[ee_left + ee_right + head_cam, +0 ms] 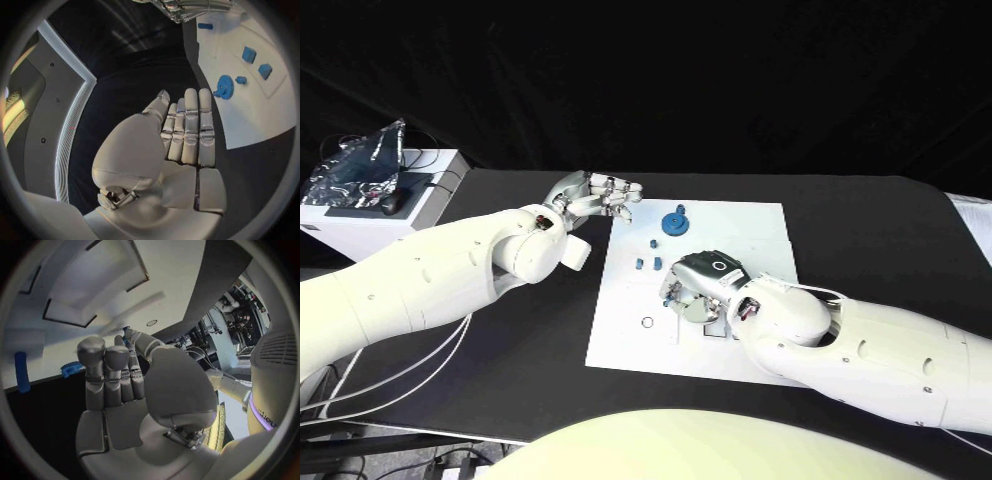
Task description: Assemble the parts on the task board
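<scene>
The white task board (747, 225) lies in the middle of the black table. A blue gear (676, 222) stands near its far edge, with small blue parts (648, 264) just in front of it. My right hand (697, 292) hovers low over the board's middle, its fingers curled in. In the right wrist view a sliver of a small blue part (127, 335) shows pinched between its thumb and a fingertip. My left hand (596, 194) is off the board's far left corner, with its fingers (190, 125) straight and empty. The left wrist view shows the gear (225, 86) and blue blocks (249, 53).
A white box (365, 215) with a foil bag on top stands at the table's far left. A white sheet (972, 215) lies at the right edge. A small ring outline (648, 322) marks the board's near left. The board has rectangular recesses (94, 285).
</scene>
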`<state>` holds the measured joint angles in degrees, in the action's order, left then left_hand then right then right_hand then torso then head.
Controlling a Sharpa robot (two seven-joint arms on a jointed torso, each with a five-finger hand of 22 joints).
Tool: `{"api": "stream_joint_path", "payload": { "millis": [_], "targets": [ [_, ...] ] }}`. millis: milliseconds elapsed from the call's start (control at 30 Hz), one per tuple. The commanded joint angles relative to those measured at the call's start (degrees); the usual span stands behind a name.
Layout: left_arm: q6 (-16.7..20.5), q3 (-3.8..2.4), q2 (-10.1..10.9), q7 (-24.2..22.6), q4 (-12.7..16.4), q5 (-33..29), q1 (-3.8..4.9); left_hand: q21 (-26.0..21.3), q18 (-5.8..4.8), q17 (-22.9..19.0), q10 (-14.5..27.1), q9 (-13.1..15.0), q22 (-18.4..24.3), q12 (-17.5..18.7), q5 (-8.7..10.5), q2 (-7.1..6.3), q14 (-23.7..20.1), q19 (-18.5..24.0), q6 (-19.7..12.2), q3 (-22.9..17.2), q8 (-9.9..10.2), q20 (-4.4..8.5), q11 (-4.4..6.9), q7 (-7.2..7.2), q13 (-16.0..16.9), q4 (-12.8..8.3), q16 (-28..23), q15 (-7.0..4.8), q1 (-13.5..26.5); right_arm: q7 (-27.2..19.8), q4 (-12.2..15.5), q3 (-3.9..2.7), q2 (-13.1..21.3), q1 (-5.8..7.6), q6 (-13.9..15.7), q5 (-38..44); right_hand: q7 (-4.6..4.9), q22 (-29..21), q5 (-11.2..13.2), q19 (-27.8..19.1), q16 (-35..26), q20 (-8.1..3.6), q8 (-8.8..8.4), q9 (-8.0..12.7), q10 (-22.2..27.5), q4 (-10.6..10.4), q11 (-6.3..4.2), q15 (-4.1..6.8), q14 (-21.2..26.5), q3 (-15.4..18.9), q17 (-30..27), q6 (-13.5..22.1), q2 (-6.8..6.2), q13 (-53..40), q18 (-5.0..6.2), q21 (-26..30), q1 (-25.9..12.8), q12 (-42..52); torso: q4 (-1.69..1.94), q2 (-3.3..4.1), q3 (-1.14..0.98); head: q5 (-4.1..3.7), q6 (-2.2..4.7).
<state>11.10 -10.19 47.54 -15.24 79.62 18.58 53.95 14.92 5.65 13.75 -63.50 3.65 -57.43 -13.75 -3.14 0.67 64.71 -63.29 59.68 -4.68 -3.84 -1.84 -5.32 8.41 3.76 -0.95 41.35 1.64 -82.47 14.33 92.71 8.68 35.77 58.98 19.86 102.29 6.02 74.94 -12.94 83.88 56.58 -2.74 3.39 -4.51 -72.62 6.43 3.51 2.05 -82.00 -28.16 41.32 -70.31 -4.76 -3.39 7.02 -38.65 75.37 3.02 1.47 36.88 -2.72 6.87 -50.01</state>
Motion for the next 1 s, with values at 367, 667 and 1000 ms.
{"api": "stream_joint_path", "payload": {
  "millis": [367, 667, 1000],
  "targets": [
    [-1.06, -0.05, 0.01, 0.25, 0.2, -0.24, -0.01, -0.13, 0.22, 0.05, -0.07, 0.07, -0.05, 0.25, 0.0, -0.19, 0.17, 0.05, 0.04, -0.12, 0.12, -0.07, -0.15, 0.03, -0.02, -0.13, -0.14, 0.1, -0.12, 0.08, -2.23, 0.42, -1.48, -0.14, -2.27, 0.73, 0.29, 4.75, -0.09, 2.3, -0.02, -0.24, 0.3, 0.1, -0.3, 0.21, -0.48, 0.14, 0.26, 0.66, -0.38, 0.02, 0.51, -0.06, 0.73, 0.95, 0.14, 0.38, 0.06, 0.0, 0.04, 0.2, 0.01],
    [-1.1, -0.05, 0.11, 0.37, 0.22, -0.21, -0.01, -0.13, 0.22, 0.05, -0.07, 0.07, -0.05, 0.25, 0.0, -0.19, 0.17, 0.05, 0.04, -0.12, 0.12, -0.07, -0.15, 0.03, -0.02, -0.13, -0.14, 0.1, -0.12, -1.45, -1.99, 0.53, -1.21, -0.14, -3.21, -1.16, 0.13, 4.58, -2.18, 2.44, 0.05, -0.12, 0.24, 0.46, 0.85, -1.13, -0.21, -0.11, 0.26, 5.94, -0.69, 0.96, -1.04, -0.03, 0.55, 1.74, -0.73, 0.35, 0.0, -0.02, 0.02, 0.43, 0.01],
    [-1.08, -0.05, 0.27, 0.47, 0.21, -0.18, -0.01, -0.32, 0.25, 0.08, -0.07, 0.07, -0.09, 0.23, 0.01, -0.13, 0.19, -0.01, 0.06, -0.11, 0.11, -0.1, -0.15, 0.03, -0.02, -0.03, -0.25, 0.1, -0.11, -1.43, -0.68, 0.55, -0.37, -0.18, -3.23, -1.52, 0.18, 4.63, -2.26, 2.62, 0.17, -0.15, 0.21, 0.49, 0.8, -1.54, -0.2, -0.07, 0.26, 7.13, -0.83, 0.99, -1.17, -0.02, 0.54, 1.98, 0.04, 0.34, -0.05, 0.02, -0.04, 0.54, 0.01]
  ]
}}
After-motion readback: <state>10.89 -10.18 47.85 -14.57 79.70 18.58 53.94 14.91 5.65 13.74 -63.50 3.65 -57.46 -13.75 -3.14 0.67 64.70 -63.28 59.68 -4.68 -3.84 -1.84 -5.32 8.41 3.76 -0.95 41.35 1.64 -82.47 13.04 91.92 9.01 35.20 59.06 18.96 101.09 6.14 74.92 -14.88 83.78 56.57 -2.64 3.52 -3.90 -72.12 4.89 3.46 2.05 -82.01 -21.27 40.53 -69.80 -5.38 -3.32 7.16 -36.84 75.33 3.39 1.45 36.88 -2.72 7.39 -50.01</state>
